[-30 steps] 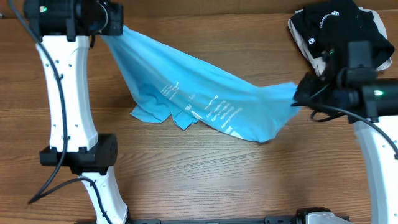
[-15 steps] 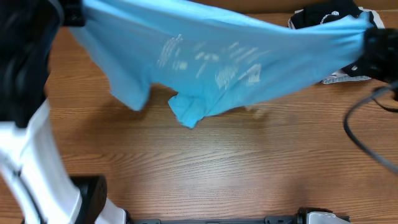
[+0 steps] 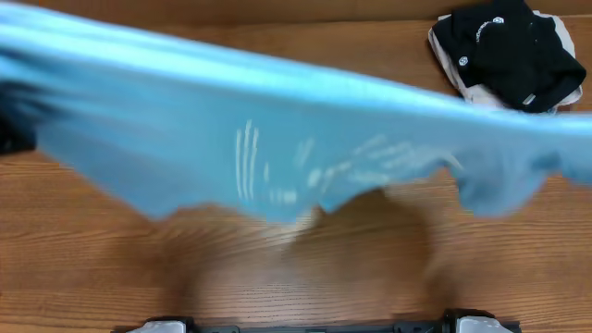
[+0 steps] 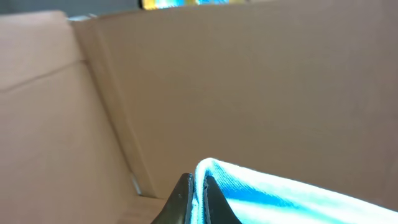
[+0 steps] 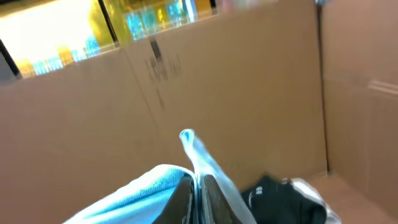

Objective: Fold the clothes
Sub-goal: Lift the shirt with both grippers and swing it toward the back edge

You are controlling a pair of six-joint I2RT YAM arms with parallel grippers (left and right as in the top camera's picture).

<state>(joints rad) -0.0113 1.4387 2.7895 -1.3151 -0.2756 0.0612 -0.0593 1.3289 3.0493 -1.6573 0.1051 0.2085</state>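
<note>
- Light blue T-shirt (image 3: 277, 139): in the air above the counter (image 3: 277, 287), pulled out into a wide band that runs from the left edge of the overhead view to the right edge. Heavily motion-blurred.
- Upper edge of the shirt is taut and slopes down slightly toward the right. The lower edge hangs loose in uneven lobes, with a soft shadow on the wood below it.
- White print (image 3: 250, 162) shows near the middle of the cloth as smeared streaks; it cannot be read.
- Left pincer (image 4: 198, 202): the two dark fingers are pressed together with a fold of the shirt (image 4: 280, 196) nipped between them. The cloth trails away to the right in the left wrist view.
- Right pincer (image 5: 199, 199): closed tight on another part of the shirt (image 5: 143, 193). A thin tongue of fabric stands up above the fingertips and the rest falls away to the lower left.
- Neither pincer shows in the overhead view; they are past its left and right edges.
- Black garment (image 3: 504, 46) with white round logos lies bunched at the far right corner of the counter, on top of a white/beige garment (image 3: 476, 92). It also shows low in the right wrist view (image 5: 286, 202).
- Brown cardboard wall (image 4: 249, 93) fills the background of both wrist views.
</note>
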